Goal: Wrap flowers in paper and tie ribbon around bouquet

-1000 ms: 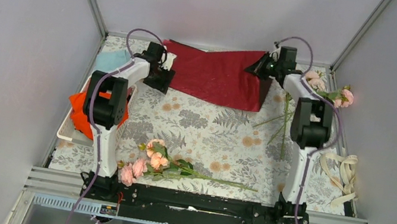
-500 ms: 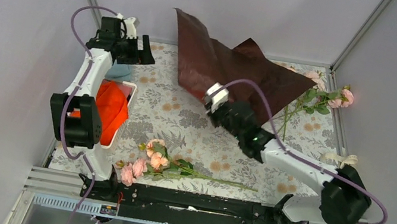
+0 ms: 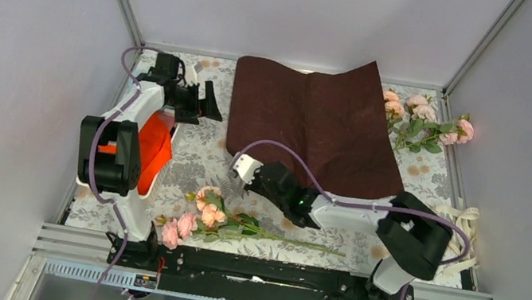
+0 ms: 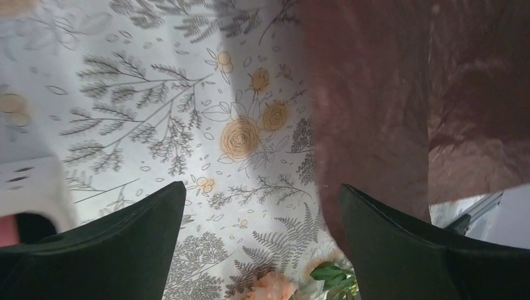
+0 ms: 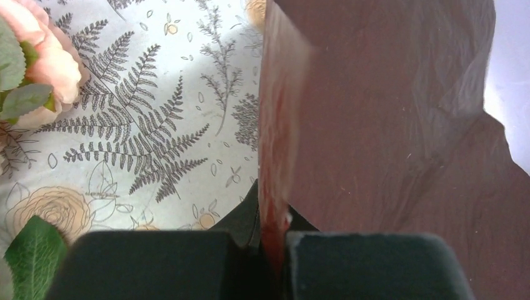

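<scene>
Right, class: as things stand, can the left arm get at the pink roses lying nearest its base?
Probably yes. The left gripper is open and empty, and the pink roses lie uncovered. The right gripper, shut on the dark red paper, sits just beyond them.

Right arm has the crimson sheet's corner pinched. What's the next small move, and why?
Probably lower the right gripper to the floral tablecloth and open it. The dark red wrapping paper already lies mostly spread, the open left gripper is clear of it, and the pink artificial roses wait just nearside.
</scene>
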`<state>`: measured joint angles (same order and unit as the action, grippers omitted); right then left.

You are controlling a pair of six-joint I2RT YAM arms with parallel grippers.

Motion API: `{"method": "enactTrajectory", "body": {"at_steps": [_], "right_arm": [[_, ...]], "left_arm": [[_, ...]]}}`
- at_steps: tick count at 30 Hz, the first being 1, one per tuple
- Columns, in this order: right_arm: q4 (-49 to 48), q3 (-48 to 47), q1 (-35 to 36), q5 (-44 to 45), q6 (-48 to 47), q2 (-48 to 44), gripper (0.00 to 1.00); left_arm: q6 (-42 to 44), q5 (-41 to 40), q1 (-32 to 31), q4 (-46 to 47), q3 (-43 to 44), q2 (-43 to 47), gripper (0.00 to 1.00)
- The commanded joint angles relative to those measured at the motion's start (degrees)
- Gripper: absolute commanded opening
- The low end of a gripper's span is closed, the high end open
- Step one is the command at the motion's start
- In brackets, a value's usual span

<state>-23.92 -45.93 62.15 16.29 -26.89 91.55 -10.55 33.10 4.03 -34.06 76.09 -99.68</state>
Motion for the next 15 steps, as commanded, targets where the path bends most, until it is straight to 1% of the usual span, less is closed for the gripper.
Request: {"method": "enactTrajectory", "body": {"at_steps": [1, 4, 7, 12, 15], "right_arm": [[-4.6, -5.3, 0.6, -1.9, -3.2, 6.4, 0.00], [-4.5, -6.7, 1.1, -3.2, -5.9, 8.4, 0.00], [-4.2, -6.3, 1.2, -5.3, -7.2, 8.5, 0.00], [-5.4, -4.1, 1.4, -8.8, -9.8, 7.9, 0.00], [-7.5, -2.9, 1.4, -9.4, -10.7, 7.7, 0.00]], "left_arm": [[-1.1, 2.1, -2.5, 2.7, -1.6, -3.8, 0.99], [-1.4, 4.2, -3.8, 3.3, -2.1, -6.1, 0.99], [-1.8, 6.4, -5.0, 4.1, -2.3, -8.5, 0.99], [-1.4, 4.6, -5.3, 4.3, -2.6, -11.4, 0.99], [-1.7, 4.7, -5.3, 4.3, -2.9, -12.2, 0.99]]}}
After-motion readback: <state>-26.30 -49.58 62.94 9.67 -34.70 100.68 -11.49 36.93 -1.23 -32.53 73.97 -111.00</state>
